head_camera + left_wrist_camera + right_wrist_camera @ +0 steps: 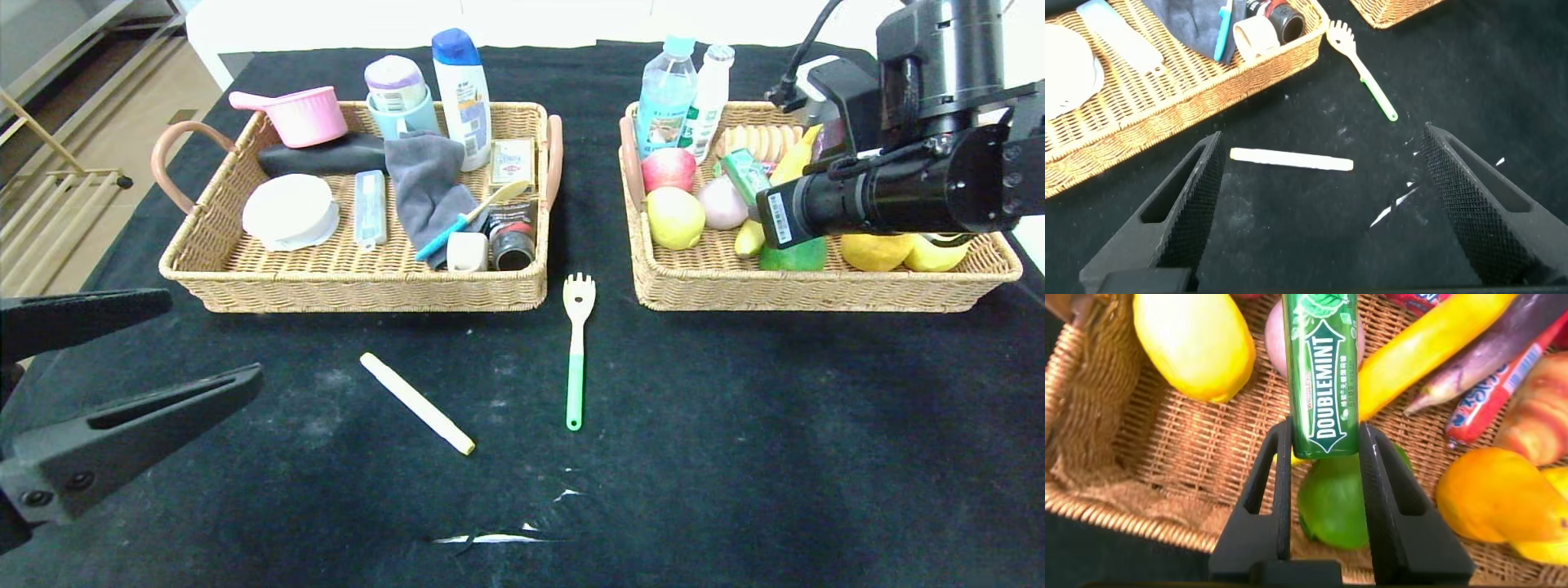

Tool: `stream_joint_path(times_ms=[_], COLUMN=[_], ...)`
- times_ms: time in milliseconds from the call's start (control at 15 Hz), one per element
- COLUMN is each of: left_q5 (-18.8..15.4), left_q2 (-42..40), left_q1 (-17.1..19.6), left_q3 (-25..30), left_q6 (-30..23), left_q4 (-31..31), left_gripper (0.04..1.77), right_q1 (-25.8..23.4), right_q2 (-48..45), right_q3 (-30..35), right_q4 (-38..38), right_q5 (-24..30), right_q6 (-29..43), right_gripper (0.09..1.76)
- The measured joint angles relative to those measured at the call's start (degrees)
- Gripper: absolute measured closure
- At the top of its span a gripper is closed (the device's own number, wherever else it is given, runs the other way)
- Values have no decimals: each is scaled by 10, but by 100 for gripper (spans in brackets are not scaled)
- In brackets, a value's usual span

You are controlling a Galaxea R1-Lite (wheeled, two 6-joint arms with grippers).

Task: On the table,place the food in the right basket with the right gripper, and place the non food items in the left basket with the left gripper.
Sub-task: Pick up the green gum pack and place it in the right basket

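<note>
My right gripper [1323,429] is opening to release a green Doublemint gum pack [1322,371] above the fruit in the right wicker basket [816,291]. In the head view the pack [741,175] sits at the end of my right arm over the basket's left part. My left gripper [214,336] is open and empty above the table's front left. In the left wrist view it [1321,139] hovers over a white stick [1291,159]. The stick [417,403] and a green-handled spork [577,351] lie on the black cloth in front of the left basket [367,291].
The left basket holds a pink pot [300,115], a grey cloth [424,184], a shampoo bottle [461,96] and other items. The right basket holds a lime [1347,502], lemons, an apple [668,169] and bottles [665,94]. White scuffs [498,536] mark the cloth.
</note>
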Motion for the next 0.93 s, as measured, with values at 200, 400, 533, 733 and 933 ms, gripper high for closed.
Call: stream_joint_path(times_ms=[200, 400, 533, 733, 933], left_q5=[0, 7, 20, 18, 12], left_q2=[0, 4, 10, 25, 38], left_q1=[0, 2, 21, 80, 108], left_q3=[0, -5, -18, -39, -44], left_q6=[0, -3, -7, -12, -11], left_q4=[0, -2, -6, -9, -9], left_gripper=[9, 9, 9, 9, 9], right_q1=[-2, -3, 2, 18, 35], right_q2=[17, 22, 18, -2, -38], right_q3=[-20, -21, -19, -1, 37], right_q4=[0, 2, 3, 3, 3], right_q5=[-14, -15, -15, -15, -12], right_q6=[10, 21, 24, 25, 25], right_gripper=[107, 77, 63, 47, 37])
